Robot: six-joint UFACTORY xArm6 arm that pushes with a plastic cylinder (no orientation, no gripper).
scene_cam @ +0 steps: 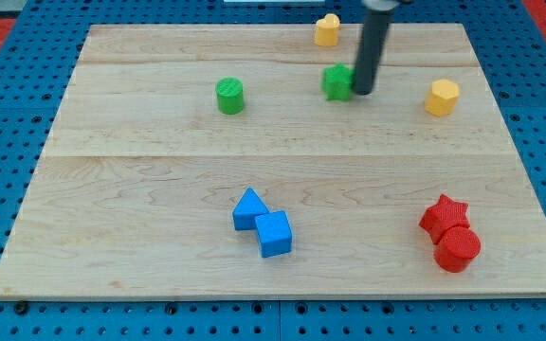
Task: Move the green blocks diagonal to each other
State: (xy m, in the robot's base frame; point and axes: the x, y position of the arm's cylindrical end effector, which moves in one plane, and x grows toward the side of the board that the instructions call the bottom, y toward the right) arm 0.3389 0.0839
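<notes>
A green cylinder [229,96] stands in the upper left-middle of the wooden board [140,180]. A second green block [337,81], its shape unclear, sits to its right, slightly higher in the view. My tip [362,93] is at that block's right side, touching or almost touching it; the dark rod rises from there to the view's top edge.
A yellow block [327,29] is at the top, just above the second green block. A yellow hexagonal block [441,97] is at right. A blue triangular block [248,208] and a blue cube [274,234] touch at bottom centre. A red star [444,215] and a red cylinder [457,248] touch at bottom right.
</notes>
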